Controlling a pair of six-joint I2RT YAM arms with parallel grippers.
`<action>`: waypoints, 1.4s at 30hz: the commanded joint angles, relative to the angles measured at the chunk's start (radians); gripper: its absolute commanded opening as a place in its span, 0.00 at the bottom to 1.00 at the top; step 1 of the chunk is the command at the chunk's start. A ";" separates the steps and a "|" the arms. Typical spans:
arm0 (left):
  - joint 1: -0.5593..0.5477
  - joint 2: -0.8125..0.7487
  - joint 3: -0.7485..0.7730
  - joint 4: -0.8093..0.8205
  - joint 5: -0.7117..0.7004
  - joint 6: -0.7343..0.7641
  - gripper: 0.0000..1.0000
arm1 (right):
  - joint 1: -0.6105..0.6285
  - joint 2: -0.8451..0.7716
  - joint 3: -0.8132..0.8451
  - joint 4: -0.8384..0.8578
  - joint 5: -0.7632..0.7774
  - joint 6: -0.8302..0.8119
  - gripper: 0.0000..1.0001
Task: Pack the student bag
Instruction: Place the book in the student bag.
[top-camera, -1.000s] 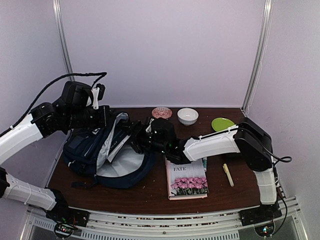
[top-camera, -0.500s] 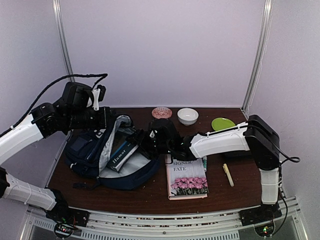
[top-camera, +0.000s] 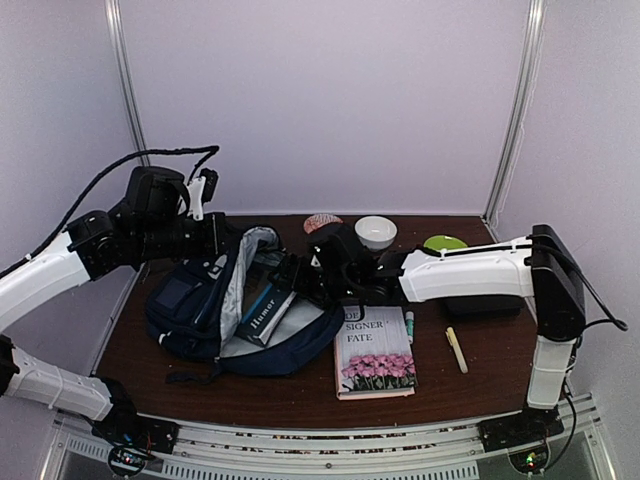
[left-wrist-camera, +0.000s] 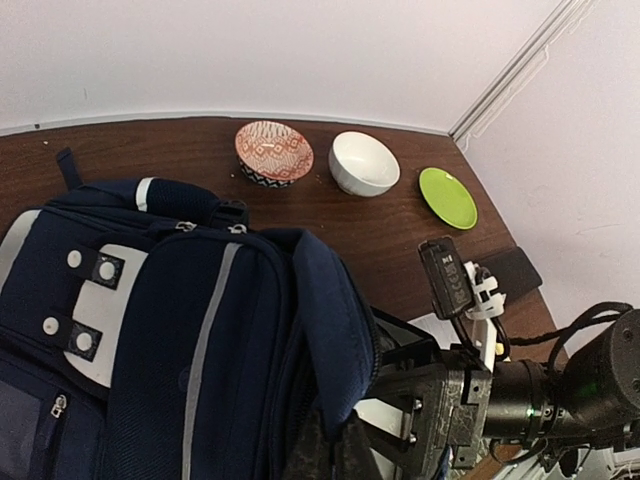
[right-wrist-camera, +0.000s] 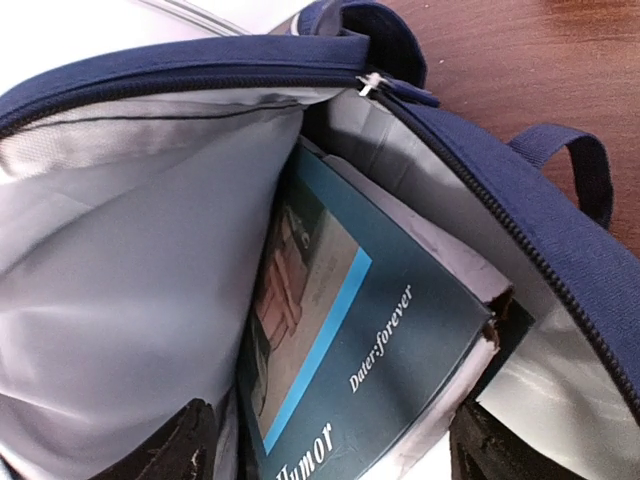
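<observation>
While agape, bag (top-camera: 180, 305) before right hand (right-wrist-camera: 335, 445)

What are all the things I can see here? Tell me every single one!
student bag: 1, navy blue with grey lining, table's left, open
Humor book: 1, teal, inside the bag
flower book: 1, white with pink flowers, flat beside the bag
pen: 1, white with green tip, beside the flower book
yellow pen: 1, table's right
patterned bowl: 1, pink, back edge
white bowl: 1, back edge
plate: 1, green, back right
flat case: 1, black, right side
table: 1, brown
left gripper: shut on the bag's rim
right gripper: open, straddling the Humor book
</observation>
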 joint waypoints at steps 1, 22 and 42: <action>0.011 -0.004 -0.046 0.146 0.038 -0.029 0.00 | -0.037 -0.007 0.023 0.125 -0.054 -0.011 0.79; 0.011 -0.100 -0.094 0.154 -0.053 -0.026 0.00 | -0.035 -0.014 0.109 0.113 -0.128 0.081 0.72; 0.012 -0.050 -0.037 0.167 -0.011 0.002 0.00 | 0.026 0.058 0.097 -0.065 -0.144 0.039 0.37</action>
